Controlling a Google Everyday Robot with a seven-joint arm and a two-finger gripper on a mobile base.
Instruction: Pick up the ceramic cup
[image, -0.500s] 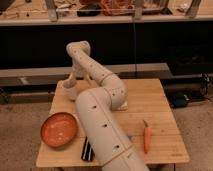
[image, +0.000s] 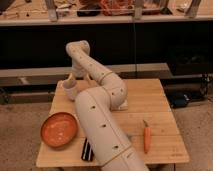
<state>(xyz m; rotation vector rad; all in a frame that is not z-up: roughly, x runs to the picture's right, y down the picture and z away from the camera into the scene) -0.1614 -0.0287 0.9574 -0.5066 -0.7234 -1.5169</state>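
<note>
Cup (image: 69, 91) upright at counter (image: 150, 100) far-left corner, well behind bowl (image: 59, 129). End effector (image: 80, 80) wide, empty, just above and right of cup. Best: shift left, centre rim between fingers, descend, close gently.

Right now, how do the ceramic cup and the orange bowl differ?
Colour: ceramic cup cream-white, orange bowl orange. Size: cup much smaller, bowl wide and shallow. Place: cup at the far left edge, by the open end effector; bowl at the near left. Both sit upright on the wooden table.
</note>
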